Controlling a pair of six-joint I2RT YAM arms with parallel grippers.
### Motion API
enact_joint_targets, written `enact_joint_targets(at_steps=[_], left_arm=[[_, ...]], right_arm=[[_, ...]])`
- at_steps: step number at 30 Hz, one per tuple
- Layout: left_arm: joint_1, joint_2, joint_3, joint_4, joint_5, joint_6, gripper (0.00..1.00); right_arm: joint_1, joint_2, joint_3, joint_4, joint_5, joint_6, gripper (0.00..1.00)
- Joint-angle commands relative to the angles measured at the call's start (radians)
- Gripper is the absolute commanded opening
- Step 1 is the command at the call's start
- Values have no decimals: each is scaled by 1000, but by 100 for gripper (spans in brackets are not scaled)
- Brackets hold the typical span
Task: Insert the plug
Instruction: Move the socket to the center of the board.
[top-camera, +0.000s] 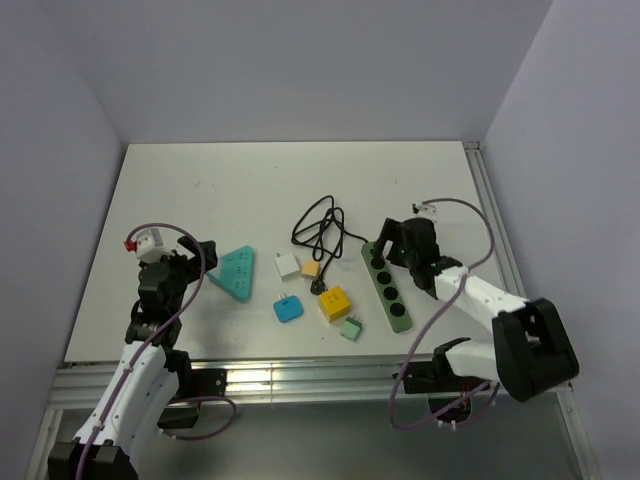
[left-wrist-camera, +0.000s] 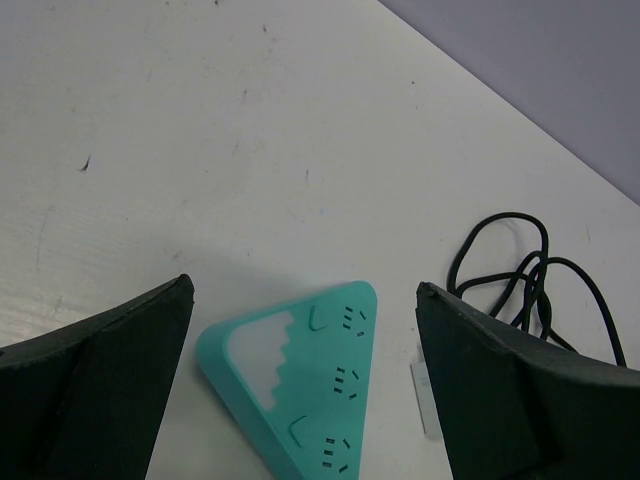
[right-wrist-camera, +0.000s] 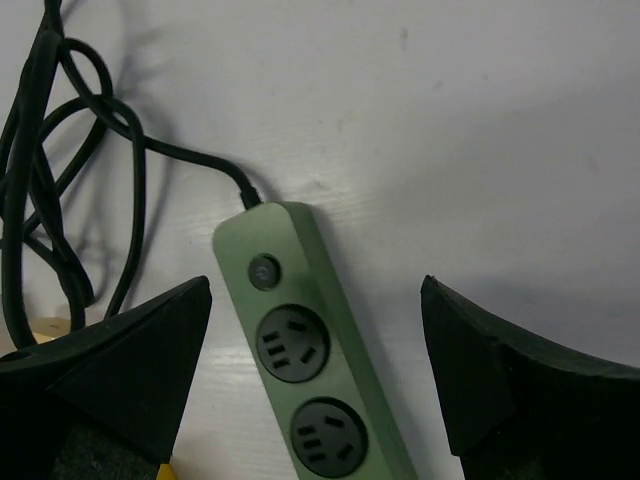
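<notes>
A green power strip (top-camera: 388, 285) with round black sockets lies at the right; its black cord (top-camera: 320, 228) loops to the left. The cord's black plug (top-camera: 322, 288) lies loose beside the yellow adapter (top-camera: 334, 302). My right gripper (top-camera: 395, 245) is open and empty, hovering by the strip's switch end; in the right wrist view (right-wrist-camera: 315, 285) the strip (right-wrist-camera: 300, 350) lies between the fingers, not touching them. My left gripper (top-camera: 203, 258) is open and empty beside a teal triangular power strip (top-camera: 233, 272), which lies between its fingers in the left wrist view (left-wrist-camera: 300, 390).
Small adapters lie mid-table: white (top-camera: 287, 266), orange (top-camera: 310, 268), blue (top-camera: 288, 309) and pale green (top-camera: 351, 327). The cord loops also show in the left wrist view (left-wrist-camera: 520, 260) and the right wrist view (right-wrist-camera: 60, 130). A rail runs along the table's right edge (top-camera: 495, 235).
</notes>
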Motion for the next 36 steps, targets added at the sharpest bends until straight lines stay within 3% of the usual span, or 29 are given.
enact_joint_targets(at_steps=[1, 6, 23, 33, 34, 36], left_arm=[[-1, 4, 11, 30, 21, 8, 99], [-1, 3, 16, 27, 25, 10, 99], [-1, -16, 13, 16, 21, 10, 100], [-1, -9, 14, 18, 22, 10, 100], [-1, -11, 14, 16, 21, 10, 100], [0, -11, 13, 18, 21, 8, 100]], right_arm=[[53, 124, 162, -80, -34, -79, 92], [183, 291, 276, -194, 83, -102, 92], [200, 436, 423, -412, 116, -56, 86], [199, 537, 501, -435, 40, -84, 64], [199, 549, 515, -435, 35, -87, 53], [199, 589, 559, -429, 12, -84, 44]])
